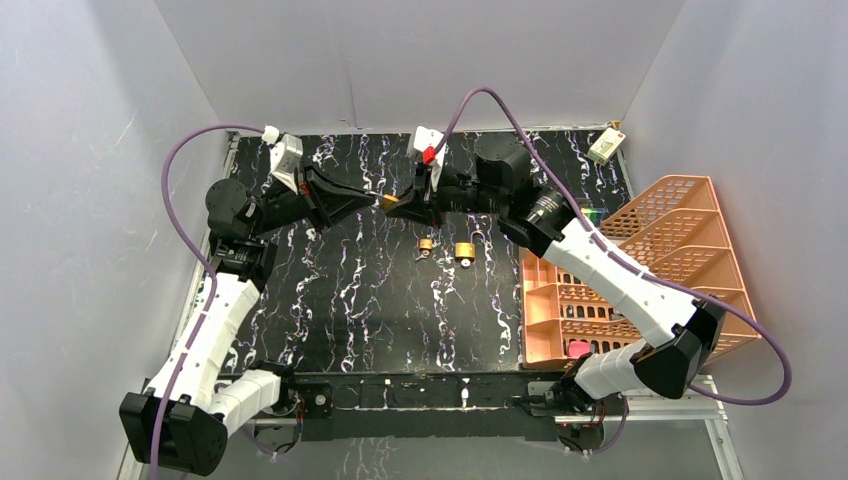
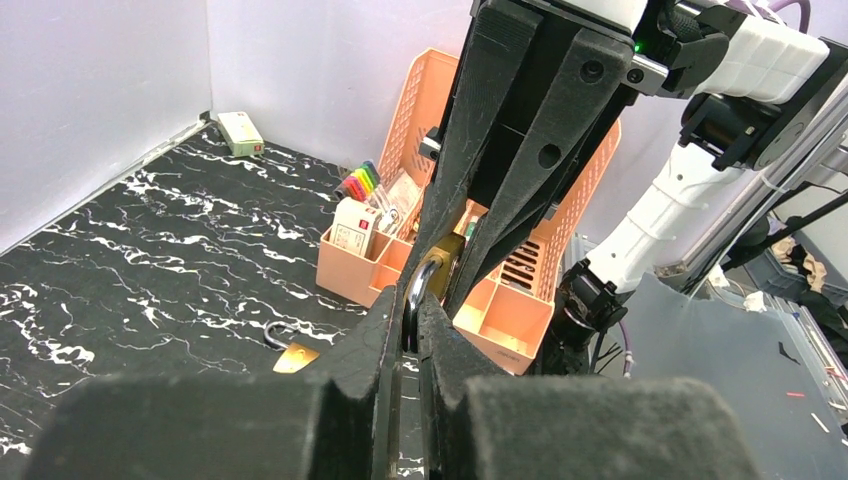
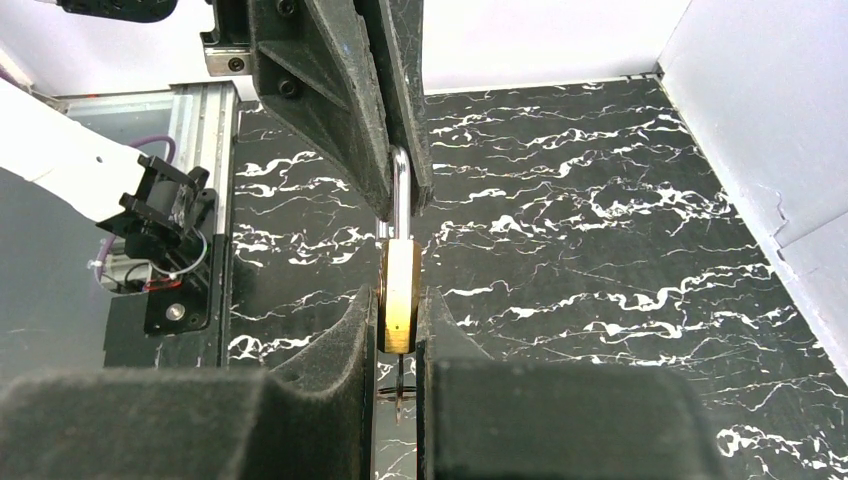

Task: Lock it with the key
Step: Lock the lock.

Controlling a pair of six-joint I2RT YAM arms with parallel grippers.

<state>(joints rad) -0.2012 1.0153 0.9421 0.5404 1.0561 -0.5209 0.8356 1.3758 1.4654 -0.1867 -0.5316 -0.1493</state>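
From above, the 2 arms meet in mid-air over the far half of the black marbled table (image 1: 330, 300). The left gripper (image 1: 372, 200) and the right gripper (image 1: 400, 206) point at each other, tip to tip, with a small brass padlock (image 1: 388, 201) caught between them. 2 spare padlocks (image 1: 465, 251) lie loose on the table nearer the bases. An orange basket (image 1: 680, 200) stands to the right, well apart from the work.

The left wrist camera shows why 2 hands are in on this. The left gripper's jaws are pressed almost together on the steel shackle (image 2: 411, 295), with nothing else between them. The right gripper's fingers (image 2: 500, 150) come in from the side onto the brass body. Each hand has 1 part of the lock, so, as I read it, one can brace while the other presses the shackle home or deals with the key.

The right wrist camera gives the plainest look. The right gripper (image 3: 398, 310) is closed to a narrow gap that the brass body fills. It grips the flat faces, and the shackle runs away into the left gripper's fingers (image 3: 330, 80). A thin dark shape hangs under the body, probably the key (image 3: 399, 385) in the keyhole, though it is too small to be sure. Whether the shackle is seated I cannot tell.
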